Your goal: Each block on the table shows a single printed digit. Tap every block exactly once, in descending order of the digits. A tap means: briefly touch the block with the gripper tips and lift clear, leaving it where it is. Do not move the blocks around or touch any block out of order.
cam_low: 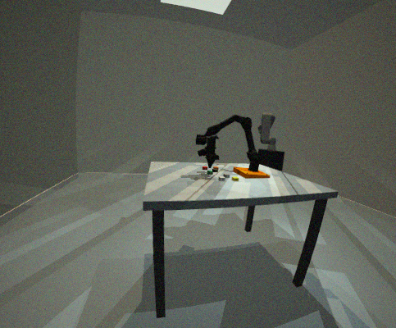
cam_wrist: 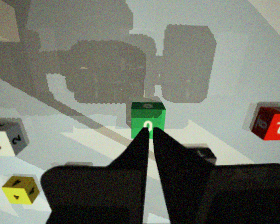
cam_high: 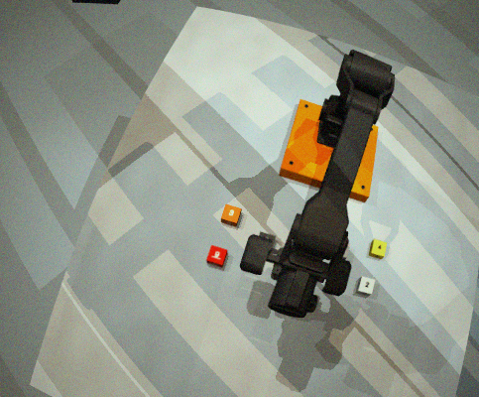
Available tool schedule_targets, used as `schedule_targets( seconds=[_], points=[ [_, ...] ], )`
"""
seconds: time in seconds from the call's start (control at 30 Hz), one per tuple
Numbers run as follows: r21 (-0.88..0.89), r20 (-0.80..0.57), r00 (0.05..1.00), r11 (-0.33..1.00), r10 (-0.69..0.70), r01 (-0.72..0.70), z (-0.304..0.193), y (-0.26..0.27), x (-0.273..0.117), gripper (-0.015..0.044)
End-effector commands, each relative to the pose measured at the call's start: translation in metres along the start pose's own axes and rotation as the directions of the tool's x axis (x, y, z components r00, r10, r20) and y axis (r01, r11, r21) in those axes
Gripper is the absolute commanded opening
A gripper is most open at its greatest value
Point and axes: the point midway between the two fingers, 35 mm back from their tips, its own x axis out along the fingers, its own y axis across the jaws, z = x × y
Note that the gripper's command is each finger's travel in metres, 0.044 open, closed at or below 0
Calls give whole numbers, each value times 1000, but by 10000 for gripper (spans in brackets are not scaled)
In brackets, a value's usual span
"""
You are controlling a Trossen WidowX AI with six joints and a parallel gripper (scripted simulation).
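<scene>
My gripper (cam_wrist: 150,132) (cam_low: 210,165) is shut, with its fingertips pressed together and nothing between them. In the wrist view the tips point at a green block marked 0 (cam_wrist: 148,119), which lies just beyond them; it also shows small in the exterior view (cam_low: 210,172). A red block (cam_wrist: 270,123) (cam_high: 216,255) lies to one side. A white block marked 2 (cam_wrist: 6,139) (cam_high: 366,285) and a yellow block marked 4 (cam_wrist: 21,189) (cam_high: 378,247) lie on the other side. An orange block marked 3 (cam_high: 231,214) lies further back. In the top view the arm hides the green block and my fingers.
The arm's orange base plate (cam_high: 302,149) (cam_low: 262,175) sits on the table (cam_low: 225,201) behind the blocks. A dark block (cam_wrist: 204,151) shows partly behind my right finger. A grey device (cam_low: 267,128) on a dark box stands behind the table.
</scene>
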Motion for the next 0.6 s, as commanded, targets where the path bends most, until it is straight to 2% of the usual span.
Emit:
schedule_targets(
  seconds=[0.0, 0.57],
  points=[
    [4, 8, 1000, 1000, 3, -3, 1, 1, 5, 20],
    [4, 8, 1000, 1000, 3, -3, 0, 1, 28, 20]
  ],
)
